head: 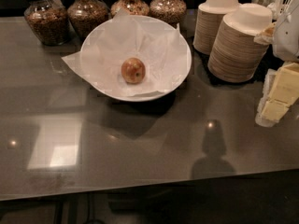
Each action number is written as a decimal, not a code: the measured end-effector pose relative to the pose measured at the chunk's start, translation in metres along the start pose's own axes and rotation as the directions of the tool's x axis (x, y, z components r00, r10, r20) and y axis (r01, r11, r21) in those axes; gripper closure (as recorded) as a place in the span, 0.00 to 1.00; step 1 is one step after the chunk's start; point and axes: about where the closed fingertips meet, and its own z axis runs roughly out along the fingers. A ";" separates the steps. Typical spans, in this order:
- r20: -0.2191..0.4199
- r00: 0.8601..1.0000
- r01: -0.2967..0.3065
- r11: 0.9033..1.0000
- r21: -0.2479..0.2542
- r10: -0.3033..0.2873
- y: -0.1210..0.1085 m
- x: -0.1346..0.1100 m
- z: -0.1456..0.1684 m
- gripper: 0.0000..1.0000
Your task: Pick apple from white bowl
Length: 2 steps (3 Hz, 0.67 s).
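Note:
A small reddish-orange apple [133, 70] with yellowish patches and a dark spot lies in the middle of the white bowl [180, 73]. The bowl is wide, shallow and lined with crinkled white paper, and stands at the back centre of the grey glossy counter. My gripper [276, 99] shows at the right edge of the camera view as cream-yellow blocks under a white arm part [287, 31]. It hangs above the counter, well to the right of the bowl and apart from the apple. It holds nothing that I can see.
Several glass jars of dry food [86, 14] stand behind the bowl. Two stacks of beige paper bowls [238, 45] stand to the bowl's right, between it and my gripper. The counter's front edge [140, 189] runs along the bottom.

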 end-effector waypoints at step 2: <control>0.027 1.000 0.013 1.000 0.014 -0.013 -0.008 -0.009 0.000 0.00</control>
